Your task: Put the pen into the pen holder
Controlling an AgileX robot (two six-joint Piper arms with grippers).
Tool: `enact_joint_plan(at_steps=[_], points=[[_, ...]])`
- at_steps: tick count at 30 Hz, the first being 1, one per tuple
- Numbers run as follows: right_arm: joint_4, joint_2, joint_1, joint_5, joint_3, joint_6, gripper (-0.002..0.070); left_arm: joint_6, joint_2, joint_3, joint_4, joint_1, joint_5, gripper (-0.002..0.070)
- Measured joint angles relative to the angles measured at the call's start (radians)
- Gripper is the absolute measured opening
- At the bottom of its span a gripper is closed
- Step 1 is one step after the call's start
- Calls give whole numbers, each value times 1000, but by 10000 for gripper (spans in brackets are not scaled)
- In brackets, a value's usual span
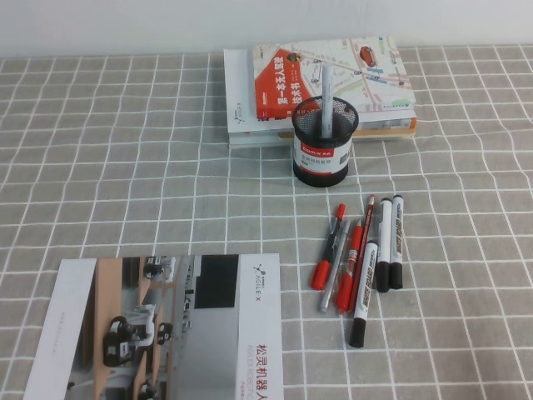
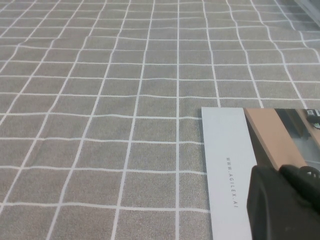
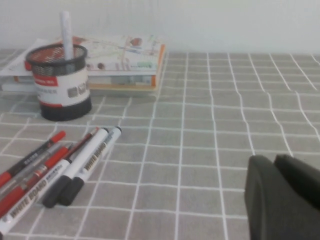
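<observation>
Already standing upright inside the pen holder (image 1: 322, 152): the pen (image 1: 326, 93), its plain white barrel rising above the black mesh rim, leaning slightly toward the stacked books (image 1: 321, 83) just behind. Spread flat on the checked table (image 1: 125, 167), nearer the robot: red pens (image 1: 327, 257) and black-capped whiteboard markers (image 1: 382, 244), just in front of the cup. Lying at the near left: a brochure (image 1: 166, 329). Left end effector (image 2: 282, 202) over the brochure's edge, right end effector (image 3: 280, 197) low over bare cloth right of the markers; cannot tell either's opening, nothing held visibly.
</observation>
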Motion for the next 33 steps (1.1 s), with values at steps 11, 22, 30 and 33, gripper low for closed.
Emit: enact_joint_plan(at_steps=[11,22,30,33], points=[[-86,-120,-165,224,31,159,-13,0,0,0,0,0,0,-3],[-144,-120,-173,269,32,158,-13,0,0,0,0,0,0,-3],[-150,-120,-173,269,32,140,-13,0,0,0,0,0,0,-3],[-150,-120,-173,269,32,140,-12,0,0,0,0,0,0,-3]])
